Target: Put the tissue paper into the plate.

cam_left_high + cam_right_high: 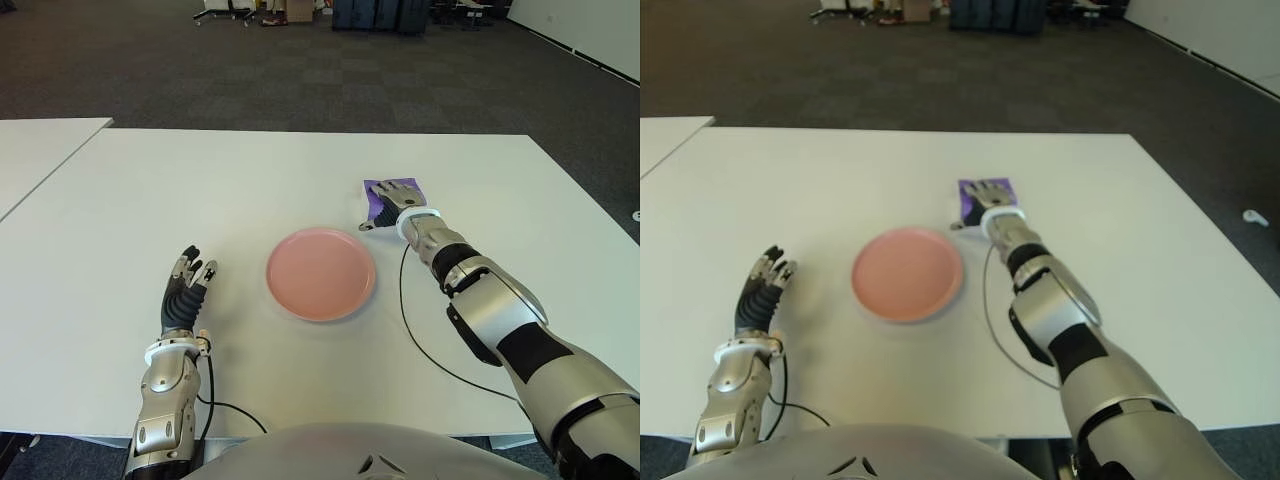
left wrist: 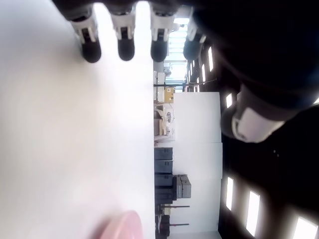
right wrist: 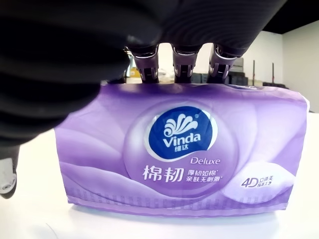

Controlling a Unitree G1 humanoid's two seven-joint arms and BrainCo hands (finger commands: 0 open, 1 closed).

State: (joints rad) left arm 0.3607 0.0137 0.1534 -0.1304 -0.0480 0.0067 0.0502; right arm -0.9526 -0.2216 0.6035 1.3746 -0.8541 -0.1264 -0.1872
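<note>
The right hand (image 1: 989, 197) is lying over the purple tissue pack (image 1: 971, 193), beyond the pink plate (image 1: 907, 273); the left hand (image 1: 760, 291) is idling left of the plate.

Both arms are clad in silver-grey shells with black panels at the joints, and a thin black cable (image 1: 420, 335) trails from each forearm. The left hand (image 1: 183, 295) and right hand (image 1: 398, 199) have black segmented fingers (image 2: 91, 49) with silver knuckle links, above a white wrist ring (image 1: 417, 222).
</note>
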